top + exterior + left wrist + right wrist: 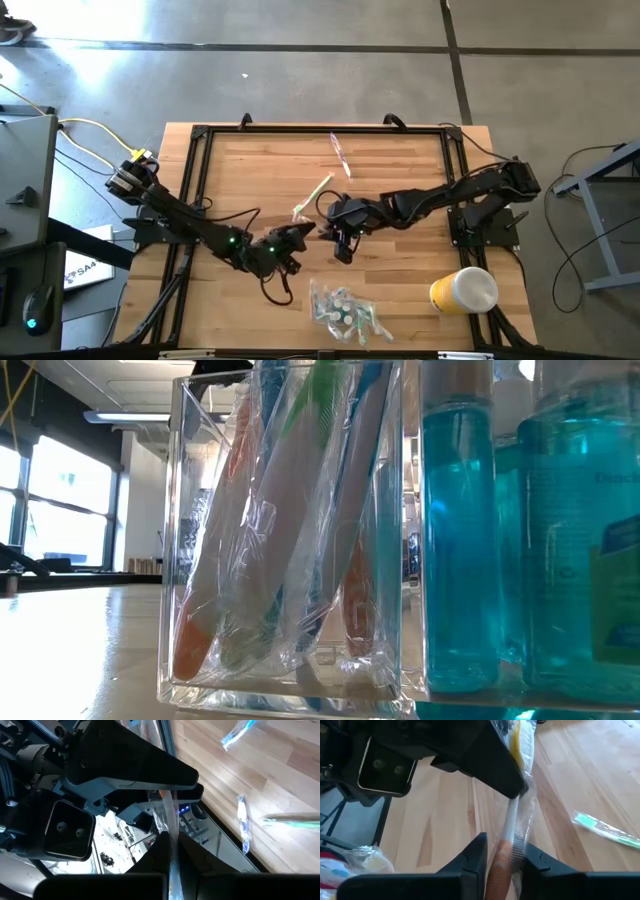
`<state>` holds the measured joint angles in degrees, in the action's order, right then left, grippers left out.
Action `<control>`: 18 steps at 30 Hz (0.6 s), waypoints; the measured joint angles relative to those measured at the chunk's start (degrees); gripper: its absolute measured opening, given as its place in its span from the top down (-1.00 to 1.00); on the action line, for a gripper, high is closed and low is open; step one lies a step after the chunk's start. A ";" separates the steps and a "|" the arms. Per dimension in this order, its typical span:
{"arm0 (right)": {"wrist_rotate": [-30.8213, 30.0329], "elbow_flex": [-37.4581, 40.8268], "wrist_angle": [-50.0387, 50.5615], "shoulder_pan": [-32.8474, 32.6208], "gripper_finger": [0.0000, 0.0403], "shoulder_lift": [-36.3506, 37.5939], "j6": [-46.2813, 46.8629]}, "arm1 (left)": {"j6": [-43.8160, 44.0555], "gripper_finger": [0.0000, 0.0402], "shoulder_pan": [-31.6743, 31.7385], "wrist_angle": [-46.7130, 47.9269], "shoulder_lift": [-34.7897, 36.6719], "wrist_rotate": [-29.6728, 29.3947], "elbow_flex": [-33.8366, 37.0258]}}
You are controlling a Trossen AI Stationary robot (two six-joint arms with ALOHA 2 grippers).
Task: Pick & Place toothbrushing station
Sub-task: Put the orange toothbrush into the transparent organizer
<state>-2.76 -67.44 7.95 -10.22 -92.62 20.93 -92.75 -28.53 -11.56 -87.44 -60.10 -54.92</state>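
Observation:
An orange-handled toothbrush in a clear wrapper hangs above the middle of the table, and both grippers are on it. My left gripper is shut on the neck and my right gripper on the orange handle; in the high view the left gripper and the right gripper stand tip to tip. A green wrapped toothbrush and a pink one lie flat on the wood. In the low view a clear holder contains several wrapped toothbrushes standing upright. My left gripper pinches the wrapped neck just below the bristles between its two fingers, and the toothbrush runs on from there toward the right gripper. The toothbrush is clear of the table. My right gripper has the orange handle and its wrapper pinched between both fingers, which lie across the handle. The rest of the brush slants away toward the left gripper.
A yellow-and-white cup lies near the right front corner. A clear bundle with small bottles and brushes sits at the front edge. Blue mouthwash bottles stand beside the clear holder. A black frame borders the tabletop.

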 joint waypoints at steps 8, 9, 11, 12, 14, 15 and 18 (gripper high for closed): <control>-0.22 0.00 1.92 0.27 0.87 0.02 0.00 | 0.07 0.95 -0.04 0.17 -0.53 0.19 0.00; -0.45 0.01 2.20 0.24 0.87 0.02 0.00 | 0.07 0.93 -0.03 0.19 -0.65 0.40 0.00; -0.85 0.09 2.20 0.22 0.87 0.02 -0.07 | 0.09 0.90 0.00 0.19 -0.68 0.74 0.00; -1.10 0.09 2.24 0.22 0.87 0.04 -0.18 | 0.18 0.88 0.02 0.21 -0.66 1.32 0.00; -1.15 0.09 2.46 0.20 0.87 0.04 -0.30 | 0.28 0.85 0.04 0.83 -0.66 3.72 0.00; -1.12 0.09 2.39 0.20 0.88 0.04 -0.39 | 0.28 0.84 0.04 0.92 -0.66 4.96 0.00; -1.15 0.09 2.16 0.03 0.90 0.04 -0.42 | 3.04 0.81 0.03 -1.40 -0.66 8.02 0.00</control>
<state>-3.90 -67.35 10.11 -10.19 -92.58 20.51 -89.71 -28.51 -12.96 -88.09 -52.08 -54.92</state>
